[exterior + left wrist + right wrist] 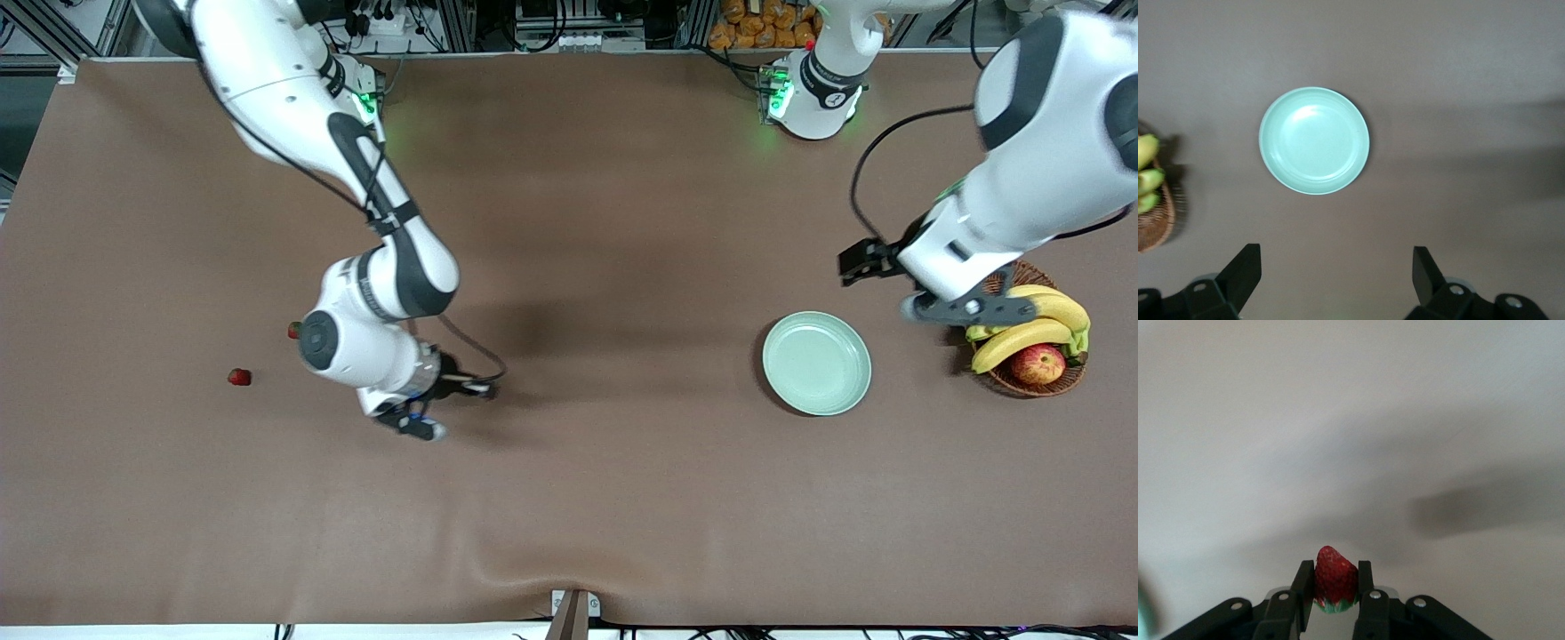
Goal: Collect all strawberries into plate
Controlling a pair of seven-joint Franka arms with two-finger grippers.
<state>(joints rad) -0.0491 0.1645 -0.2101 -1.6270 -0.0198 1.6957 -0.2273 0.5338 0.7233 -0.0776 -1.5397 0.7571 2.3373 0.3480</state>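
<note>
The right gripper was closed on a strawberry, the berry pinched across its flanks between the two fingers with its red tip pointing outward and its green cap tucked back toward the palm. It hung over bare table toward the right arm's end, well apart from the plate. Two more strawberries lay on the cloth toward that same end: one alone in the open, another farther from the front camera and partly hidden by the arm's wrist.

The berries looked very light and soft, likely to bruise or split under a hard squeeze, and their tapered shape might let them slide out tip-first; a gentle hold across the widest part, as here, seemed the safest.

The plate sat empty, just beside the wicker basket of bananas and an apple. The left gripper was moving above the table by the plate and basket, its fingers spread wide and holding nothing
</note>
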